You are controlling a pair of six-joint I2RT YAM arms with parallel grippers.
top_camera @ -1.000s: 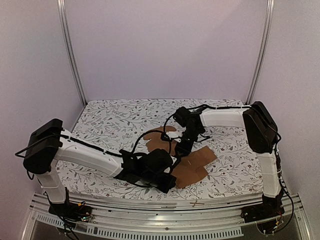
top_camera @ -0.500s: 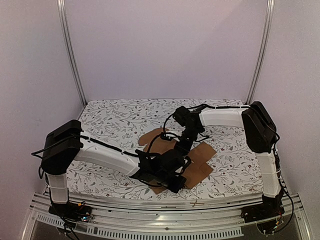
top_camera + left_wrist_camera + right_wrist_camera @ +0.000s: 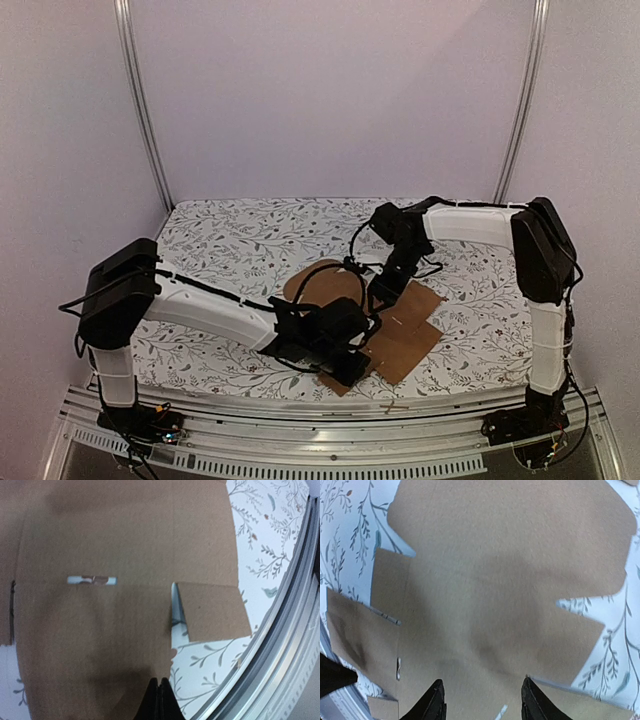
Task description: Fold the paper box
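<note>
Paper box (image 3: 410,335) flat (unfolded) under left hand (image 3: 159,690), clenched, perhaps touching edge; right hand (image 3: 482,682) released above.

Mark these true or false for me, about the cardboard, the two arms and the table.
1. The cardboard is spread out, not folded into a box. True.
2. The jaws of the left arm are wide open. False: they are shut, tips pressed together.
3. The jaws of the right arm stand open over the cardboard. True.
4. The tablecloth is plain white. False: it has a leafy floral print.
5. A narrow slot is cut through the cardboard. True.
</note>
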